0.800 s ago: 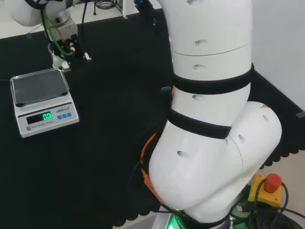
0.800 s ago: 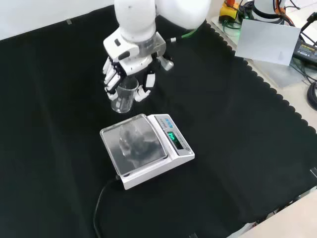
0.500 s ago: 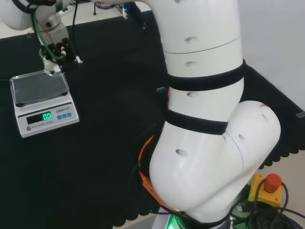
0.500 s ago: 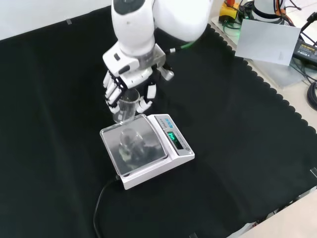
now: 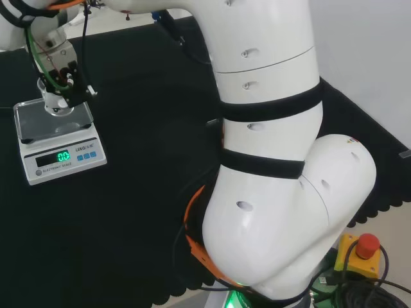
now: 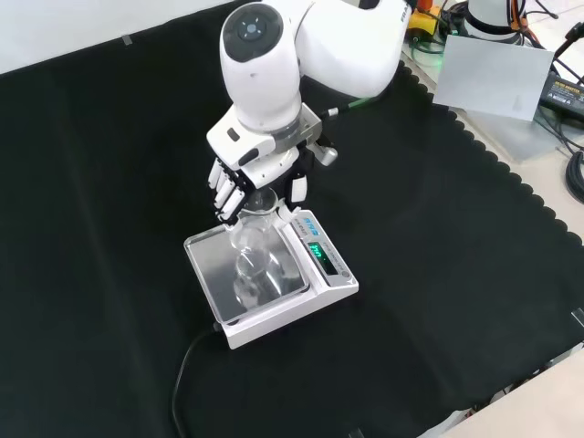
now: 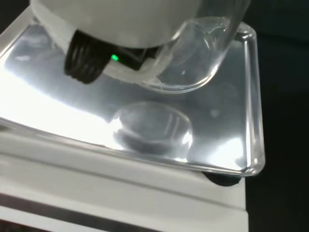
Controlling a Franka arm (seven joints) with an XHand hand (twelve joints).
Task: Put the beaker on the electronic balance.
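A clear glass beaker (image 6: 251, 239) hangs upright over the steel pan of the white electronic balance (image 6: 321, 285), held in my black and white hand (image 6: 251, 178), whose fingers curl round its upper part. In the head view the hand (image 5: 61, 80) is above the balance (image 5: 61, 160) pan, with the beaker (image 5: 56, 104) at the pan's middle. In the wrist view the beaker's round base (image 7: 193, 63) floats a little above the shiny pan (image 7: 241, 106), which mirrors it. Whether the base touches the pan I cannot tell.
The balance's black cable (image 6: 187, 370) trails across the cloth toward the front edge in the front view. A grey sheet (image 6: 493, 78) and cables lie beyond the cloth's scalloped edge at the top right. The arm's white links (image 5: 270, 160) stand at the head view's right.
The hand has carried the beaker from beside the balance's far edge to over the middle of the pan, and it is lower than before.
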